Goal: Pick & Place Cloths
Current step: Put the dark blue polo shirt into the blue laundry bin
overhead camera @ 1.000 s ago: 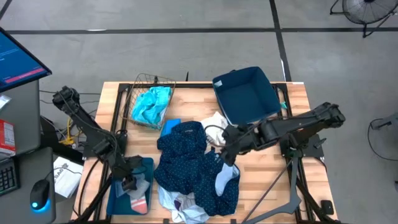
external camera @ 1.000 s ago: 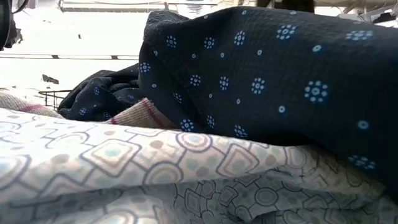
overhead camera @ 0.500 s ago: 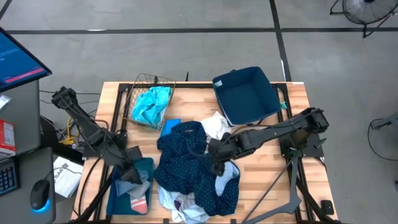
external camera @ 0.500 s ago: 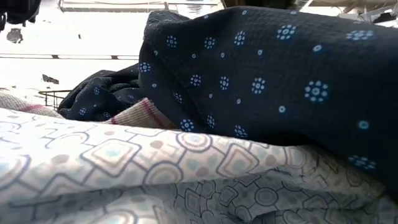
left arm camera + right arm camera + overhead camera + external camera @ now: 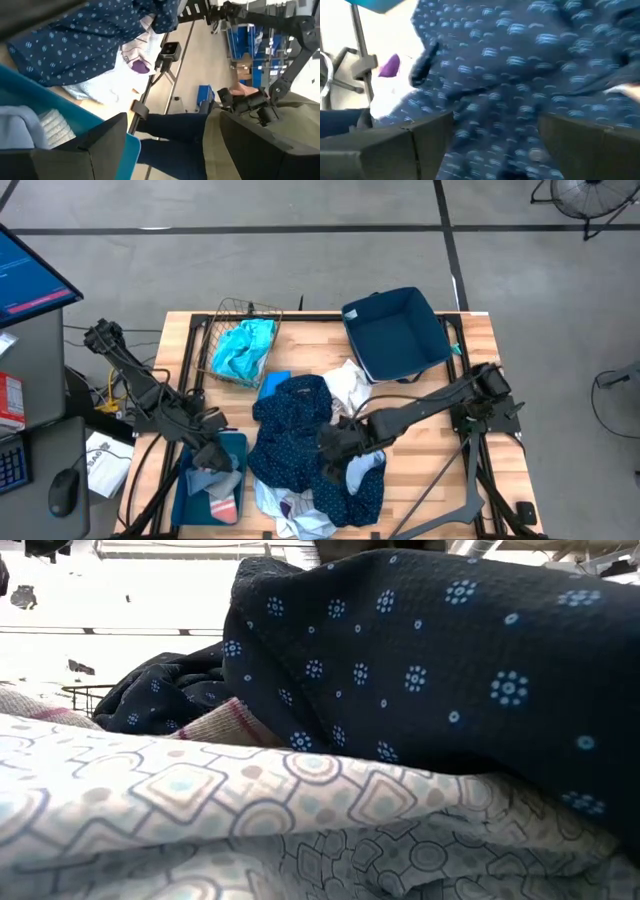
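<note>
A big navy cloth with white dots [image 5: 300, 435] lies heaped in the middle of the table, over a white patterned cloth [image 5: 200, 810] at the near edge. My right gripper [image 5: 330, 442] hangs open close above the navy cloth [image 5: 520, 60], slanting down; its fingers stand apart with the dotted cloth showing between them. A turquoise cloth [image 5: 242, 348] lies in a wire basket. A bright blue cloth [image 5: 272, 385] and a white one [image 5: 350, 383] lie at the heap's far side. My left gripper [image 5: 215, 452] is open over the teal tray [image 5: 185, 498], which holds small grey and coral pieces [image 5: 218, 492].
A navy fabric bin [image 5: 398, 332] stands at the far right. The wire basket [image 5: 225, 320] stands at the far left. A pale sock [image 5: 362, 470] lies on the heap's right side. In the left wrist view a person's legs [image 5: 180, 135] show beyond the table's near edge.
My right gripper has reached toward the table's left and near edge and come down, from beside the white cloth to over the middle of the navy heap. My left gripper has risen a little above the tray and tipped up toward level. Both have stayed open; no cloth has moved.
</note>
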You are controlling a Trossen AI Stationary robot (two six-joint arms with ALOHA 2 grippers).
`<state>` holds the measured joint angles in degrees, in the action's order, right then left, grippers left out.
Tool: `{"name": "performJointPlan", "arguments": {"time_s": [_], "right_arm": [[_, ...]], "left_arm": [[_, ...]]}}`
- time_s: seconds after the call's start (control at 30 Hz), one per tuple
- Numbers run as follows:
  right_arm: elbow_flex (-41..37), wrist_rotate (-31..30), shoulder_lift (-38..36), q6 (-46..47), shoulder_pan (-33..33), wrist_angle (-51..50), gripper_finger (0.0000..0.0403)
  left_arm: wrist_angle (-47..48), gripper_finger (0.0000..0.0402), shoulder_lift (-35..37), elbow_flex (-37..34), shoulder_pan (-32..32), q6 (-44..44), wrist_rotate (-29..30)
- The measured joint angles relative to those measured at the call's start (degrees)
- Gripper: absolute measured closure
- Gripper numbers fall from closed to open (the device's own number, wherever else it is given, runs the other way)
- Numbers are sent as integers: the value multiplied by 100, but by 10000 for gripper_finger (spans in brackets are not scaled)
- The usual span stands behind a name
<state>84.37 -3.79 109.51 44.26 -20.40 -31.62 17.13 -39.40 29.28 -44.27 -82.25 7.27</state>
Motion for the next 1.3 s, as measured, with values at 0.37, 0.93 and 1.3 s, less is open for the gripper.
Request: {"name": "performJointPlan", "arguments": {"time_s": [0.37,0.93,1.3], "right_arm": [[873,-376,1205,1141,-3,-142,119],[3001,-1441,1195,1444,92,-2140,394],[3524,-3586,-634,659,728,-3286,398]], "left_arm": [[-48,101,4,0,0,1115,71],[-61,101,4,0,0,2207,317],[-127,101,3,0,-2,2206,821]]}}
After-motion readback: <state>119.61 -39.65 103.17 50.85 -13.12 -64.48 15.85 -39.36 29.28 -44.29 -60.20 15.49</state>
